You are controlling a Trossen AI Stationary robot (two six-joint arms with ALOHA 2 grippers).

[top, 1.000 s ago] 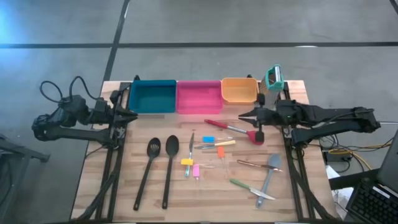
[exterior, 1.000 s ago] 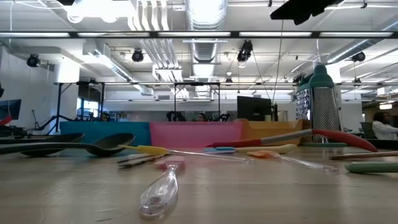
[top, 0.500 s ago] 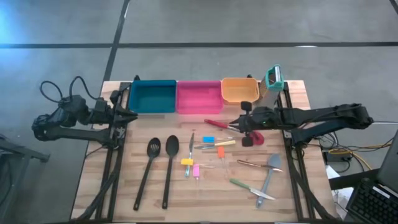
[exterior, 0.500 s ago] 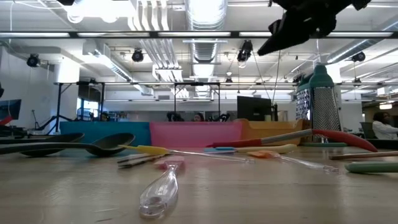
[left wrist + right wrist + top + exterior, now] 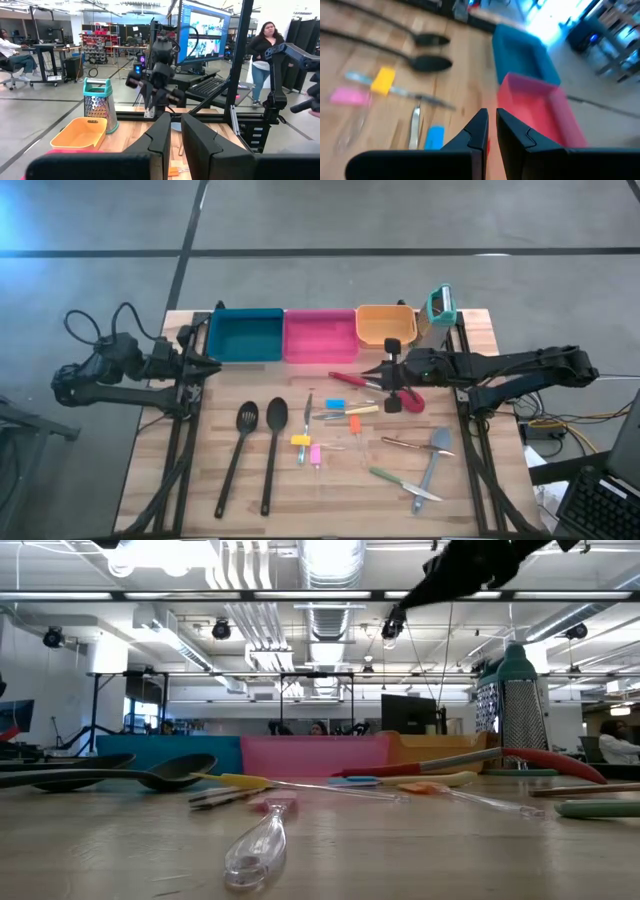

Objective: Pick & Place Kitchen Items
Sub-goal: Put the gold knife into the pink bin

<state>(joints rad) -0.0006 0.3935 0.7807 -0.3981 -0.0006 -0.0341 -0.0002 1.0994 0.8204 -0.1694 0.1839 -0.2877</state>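
The pale wooden plank table (image 5: 220, 480) carries three square bins along its far edge: a teal bin (image 5: 245, 335), a pink bin (image 5: 319, 336) and an orange bin (image 5: 384, 324), with an upright teal-topped metal grater (image 5: 440, 304) at the far right corner. The kitchen items lie loose nearer: two long black spoons (image 5: 258, 450) at left, small colour-handled cutlery (image 5: 335, 420) in the centre, a red-headed spoon (image 5: 375, 387) and a grey spatula (image 5: 434, 460) at right. The right gripper (image 5: 366, 381) is above the red-headed spoon's handle, jaws nearly closed, holding nothing. The left gripper (image 5: 212, 363) waits at the table's left edge, jaws narrow and empty. Beyond the table, the room shows grey concrete floor, ceiling ducts, desks, monitors and people standing or seated.
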